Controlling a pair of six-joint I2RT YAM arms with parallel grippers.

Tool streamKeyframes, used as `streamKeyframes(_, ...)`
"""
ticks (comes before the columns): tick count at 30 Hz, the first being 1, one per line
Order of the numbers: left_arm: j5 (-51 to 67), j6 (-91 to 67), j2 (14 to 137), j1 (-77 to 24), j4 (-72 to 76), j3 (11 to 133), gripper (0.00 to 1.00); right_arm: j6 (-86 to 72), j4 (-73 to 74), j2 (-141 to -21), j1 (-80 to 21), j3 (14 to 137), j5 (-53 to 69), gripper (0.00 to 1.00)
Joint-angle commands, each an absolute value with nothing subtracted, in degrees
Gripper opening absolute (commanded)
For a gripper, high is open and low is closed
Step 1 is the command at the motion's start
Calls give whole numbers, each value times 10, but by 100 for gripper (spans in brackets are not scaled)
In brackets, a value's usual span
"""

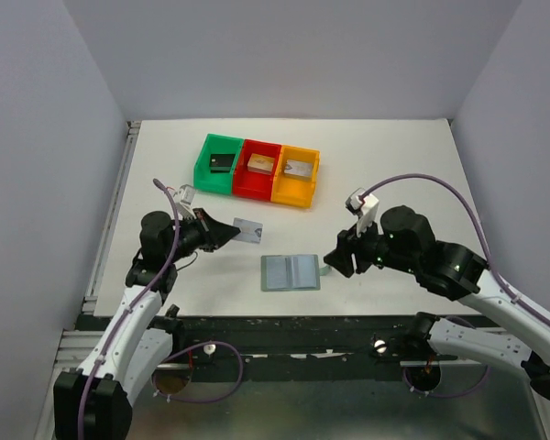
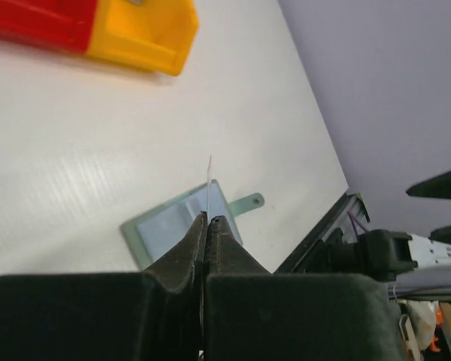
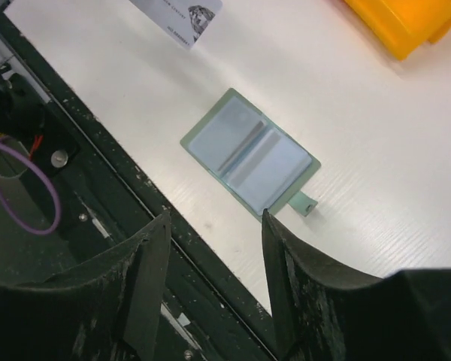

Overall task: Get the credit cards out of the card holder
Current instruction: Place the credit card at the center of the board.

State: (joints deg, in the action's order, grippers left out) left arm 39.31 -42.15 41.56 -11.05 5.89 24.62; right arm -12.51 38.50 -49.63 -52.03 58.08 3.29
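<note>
**A:** Where is the wallet lying?

**B:** The wallet is lying open and flat on the table, close to the near edge and roughly between the two arms. Its pale inner pockets are facing up, and its small tab is sticking out on the right side.

**A:** What is the left gripper doing?

**B:** The left gripper is reaching in from the left and pinching one card by its left edge. In the left wrist view the jaws are pressing together, with the card showing edge-on as a thin line between them.

**A:** Where is that card hanging?

**B:** It is hanging just to the far left of the wallet, apart from it. It is not touching the table.

**A:** Is the right gripper holding anything?

**B:** No. The right gripper is hanging just to the right of the wallet, near the tab, with its jaws standing partly open and nothing between them. In its wrist view the wallet is lying beyond the fingertips, not touching them.

**A:** Are more cards sitting in the pockets?

**B:** I cannot tell. Darker strips are showing beside the fold, but they are too blurred to name.

**A:** What is standing further back?

**B:** A green bin, a red bin and an orange bin are standing side by side in a row, each holding a small block.
</note>
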Motion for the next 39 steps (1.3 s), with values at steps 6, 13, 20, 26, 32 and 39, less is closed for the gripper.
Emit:
streamKeyframes(6,291,-446,570,-45,130,229,0,-199,287,-501,-519,496,13,59)
streamKeyframes(13,323,-408,702,43,81,314,0,-219,237,-521,-520,456,55,59)
streamKeyframes(20,376,-390,837,94,96,365,0,-213,231,-528,-519,443,58,59)
streamKeyframes(26,387,-369,894,100,104,395,4,-202,228,-529,-520,439,53,59)
streamKeyframes(32,413,-359,935,104,100,419,11,-197,225,-534,-519,437,56,59)
streamKeyframes(39,393,-338,933,108,66,427,32,-192,230,-541,-520,439,53,59)
